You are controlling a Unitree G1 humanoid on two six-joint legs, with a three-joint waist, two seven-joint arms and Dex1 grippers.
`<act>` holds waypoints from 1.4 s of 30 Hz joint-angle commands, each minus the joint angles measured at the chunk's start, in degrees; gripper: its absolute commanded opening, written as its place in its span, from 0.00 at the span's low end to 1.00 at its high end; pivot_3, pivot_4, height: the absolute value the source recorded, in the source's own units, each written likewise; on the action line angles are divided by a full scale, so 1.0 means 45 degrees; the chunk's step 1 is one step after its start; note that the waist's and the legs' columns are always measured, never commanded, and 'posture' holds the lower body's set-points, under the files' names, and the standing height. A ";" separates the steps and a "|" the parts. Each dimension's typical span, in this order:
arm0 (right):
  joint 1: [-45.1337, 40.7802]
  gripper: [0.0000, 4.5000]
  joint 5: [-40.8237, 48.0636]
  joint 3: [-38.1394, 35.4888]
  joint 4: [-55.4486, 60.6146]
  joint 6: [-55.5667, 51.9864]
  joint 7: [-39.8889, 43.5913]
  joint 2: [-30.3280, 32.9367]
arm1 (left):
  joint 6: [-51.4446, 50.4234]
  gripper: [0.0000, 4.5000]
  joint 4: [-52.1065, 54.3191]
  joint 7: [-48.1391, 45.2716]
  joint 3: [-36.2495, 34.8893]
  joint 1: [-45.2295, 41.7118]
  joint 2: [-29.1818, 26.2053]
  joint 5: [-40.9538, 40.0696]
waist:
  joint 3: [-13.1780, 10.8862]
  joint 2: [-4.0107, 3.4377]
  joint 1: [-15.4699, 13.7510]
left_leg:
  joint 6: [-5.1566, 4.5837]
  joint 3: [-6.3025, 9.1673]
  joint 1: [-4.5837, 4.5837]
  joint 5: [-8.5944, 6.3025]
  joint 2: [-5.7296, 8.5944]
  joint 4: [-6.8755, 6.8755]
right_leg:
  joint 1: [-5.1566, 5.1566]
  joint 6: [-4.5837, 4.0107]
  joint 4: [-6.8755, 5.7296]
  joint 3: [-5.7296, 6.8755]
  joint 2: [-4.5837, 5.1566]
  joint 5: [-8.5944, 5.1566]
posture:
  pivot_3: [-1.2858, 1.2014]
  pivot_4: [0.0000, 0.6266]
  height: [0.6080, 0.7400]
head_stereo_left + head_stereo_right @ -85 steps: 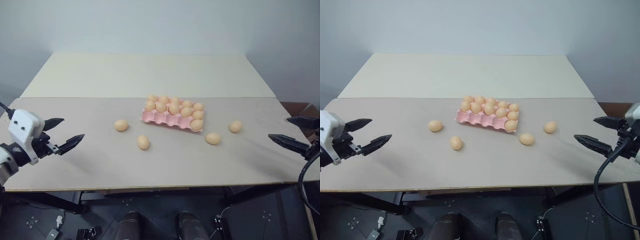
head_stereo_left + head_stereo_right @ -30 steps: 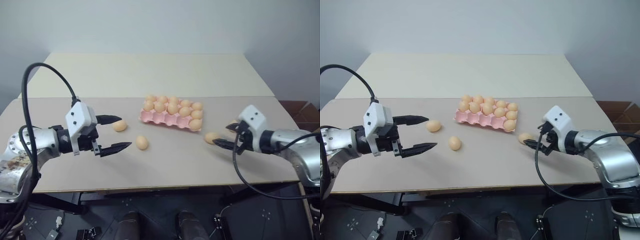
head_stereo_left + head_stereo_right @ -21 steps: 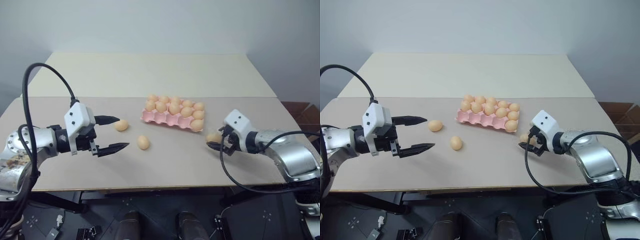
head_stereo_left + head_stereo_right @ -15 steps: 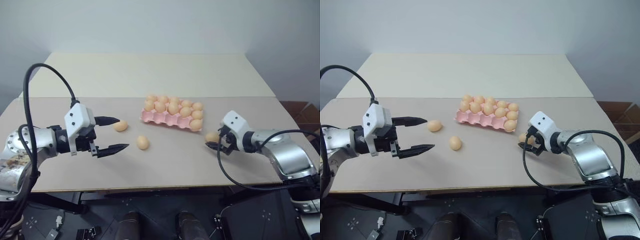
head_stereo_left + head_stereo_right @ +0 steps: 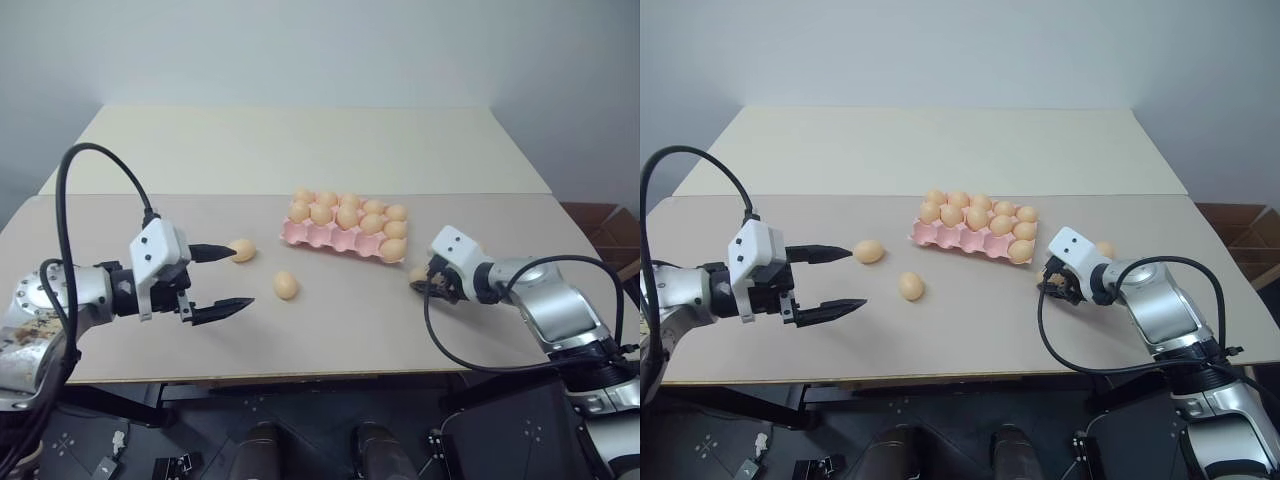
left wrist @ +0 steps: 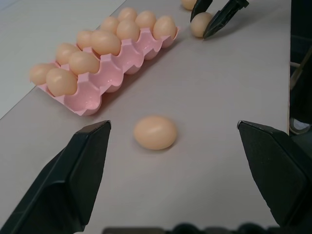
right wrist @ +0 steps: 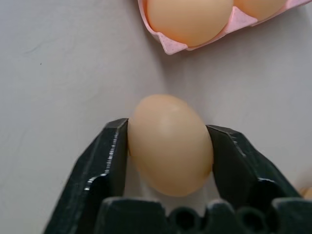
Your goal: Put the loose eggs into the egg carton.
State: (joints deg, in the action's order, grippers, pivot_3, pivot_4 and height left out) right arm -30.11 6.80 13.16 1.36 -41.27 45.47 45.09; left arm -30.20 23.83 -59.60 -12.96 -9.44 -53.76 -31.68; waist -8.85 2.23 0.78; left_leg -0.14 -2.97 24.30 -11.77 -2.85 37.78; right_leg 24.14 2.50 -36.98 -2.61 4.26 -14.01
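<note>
The pale tabletop (image 5: pixel 330 330) carries the pink egg carton (image 5: pixel 345 238) near its middle, with a seam across the surface just behind the carton and a lighter board beyond it. Left of the carton lies one loose egg (image 5: pixel 241 250), and a second egg (image 5: pixel 286 285) lies in front of the carton's left end. Off the carton's right front corner a third egg (image 7: pixel 169 144) rests on the surface, and a fourth egg (image 5: pixel 1104 248) lies a little farther right of the carton.

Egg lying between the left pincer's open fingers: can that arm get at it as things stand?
Probably yes. The left pincer is open, and the egg lies alone on bare table ahead of it, nothing between.
</note>
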 commanded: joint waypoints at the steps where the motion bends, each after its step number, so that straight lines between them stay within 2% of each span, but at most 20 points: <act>1: -0.0068 0.44 0.0004 -0.0444 0.0651 0.0252 0.0106 0.0035 | 0.0130 1.00 0.0282 0.0058 -0.0727 0.0295 -0.0229 -0.0058 | 0.0000 -0.0001 0.0008 | 0.0000 -0.0001 0.0001 0.0000 0.0000 0.0000 | 0.0001 0.0000 0.0000 0.0000 0.0000 0.0000 | 0.52 0.24 1.00; 6: 0.0178 0.43 0.0731 -0.1518 0.2896 -0.0520 -0.0262 -0.0202 | -0.0030 1.00 0.0560 0.0136 -0.1504 0.1270 -0.0338 -0.0130 | -0.0002 -0.0004 0.0030 | 0.0000 -0.0001 0.0001 0.0000 -0.0005 -0.0004 | 0.0009 -0.0001 -0.0006 0.0000 0.0000 0.0000 | 0.52 0.24 1.00; 11: -0.0648 0.42 0.1156 -0.1700 0.4018 -0.1554 -0.1427 -0.1829 | -0.0129 1.00 0.0813 0.0253 -0.1902 0.1846 -0.0344 -0.0174 | -0.0002 -0.0004 0.0040 | 0.0001 0.0000 -0.0007 0.0000 -0.0011 0.0000 | 0.0004 -0.0003 -0.0011 0.0002 -0.0002 0.0002 | 0.52 0.24 1.00; 17: -0.1940 0.40 -0.0051 -0.0397 0.1693 -0.0862 -0.2876 -0.3775 | -0.0254 1.00 0.0983 0.0349 -0.1770 0.1591 -0.0310 -0.0268 | -0.0003 -0.0004 -0.0004 | 0.0002 0.0000 -0.0010 0.0001 -0.0009 0.0001 | 0.0002 -0.0010 -0.0014 0.0007 -0.0003 0.0004 | 0.52 0.24 1.00; 21: -0.2484 0.40 -0.0455 -0.0093 0.0493 -0.0388 -0.3228 -0.4451 | -0.0282 1.00 0.1115 0.0368 -0.1778 0.1627 -0.0305 -0.0302 | -0.0004 -0.0006 -0.0005 | 0.0002 -0.0002 0.0011 0.0000 -0.0002 -0.0001 | 0.0017 -0.0009 -0.0011 0.0011 0.0006 0.0004 | 0.52 0.24 1.00; 27: -0.3082 0.40 -0.1095 0.0198 -0.0986 0.0389 -0.3290 -0.4860 | -0.0361 1.00 0.1239 0.0458 -0.1695 0.1523 -0.0278 -0.0366 | -0.0006 -0.0009 0.0039 | 0.0003 -0.0001 0.0012 0.0000 -0.0006 -0.0005 | 0.0024 -0.0010 -0.0015 0.0011 0.0000 0.0004 | 0.52 0.24 1.00; 33: -0.3301 0.40 -0.1241 0.0306 -0.1364 0.0354 -0.2845 -0.4843 | -0.0384 1.00 0.1267 0.0492 -0.1689 0.1510 -0.0263 -0.0468 | -0.0006 -0.0010 0.0046 | 0.0003 0.0000 0.0010 0.0000 -0.0006 -0.0005 | 0.0022 -0.0010 -0.0015 0.0011 0.0001 0.0004 | 0.52 0.24 1.00; 36: -0.3371 0.60 -0.1357 0.0290 -0.1518 0.0387 -0.2788 -0.4878 | -0.0360 1.00 0.1248 0.0515 -0.1633 0.1481 -0.0276 -0.0508 | -0.0006 -0.0010 0.0048 | 0.0003 0.0000 0.0009 0.0000 -0.0007 -0.0005 | 0.0022 -0.0010 -0.0016 0.0011 0.0001 0.0004 | 0.52 0.24 1.00; 41: -0.3296 1.00 -0.1228 0.0159 -0.1058 0.0085 -0.2628 -0.4813 | -0.0438 1.00 0.1183 0.0576 -0.1601 0.1328 -0.0202 -0.0743 | -0.0007 -0.0011 0.0049 | 0.0003 0.0000 0.0009 0.0000 -0.0008 -0.0005 | 0.0021 -0.0010 -0.0016 0.0012 0.0000 0.0004 | 0.52 0.24 1.00; 42: -0.3220 1.00 -0.1089 -0.0015 -0.0787 -0.0025 -0.2597 -0.4804 | -0.0490 1.00 0.1178 0.0607 -0.1615 0.1298 -0.0159 -0.0849 | -0.0007 -0.0011 0.0048 | 0.0003 0.0000 0.0009 0.0000 -0.0007 -0.0005 | 0.0022 -0.0010 -0.0016 0.0012 0.0000 0.0004 | 0.52 0.24 1.00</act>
State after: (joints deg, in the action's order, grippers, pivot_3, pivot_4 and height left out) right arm -43.90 1.32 14.94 -5.94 -41.33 33.58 23.00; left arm -31.88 28.09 -57.22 -19.66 -2.59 -54.40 -34.03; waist -8.88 2.18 1.00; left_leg -0.13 -2.97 24.34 -11.77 -2.88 37.76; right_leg 24.24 2.46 -37.05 -2.56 4.26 -13.99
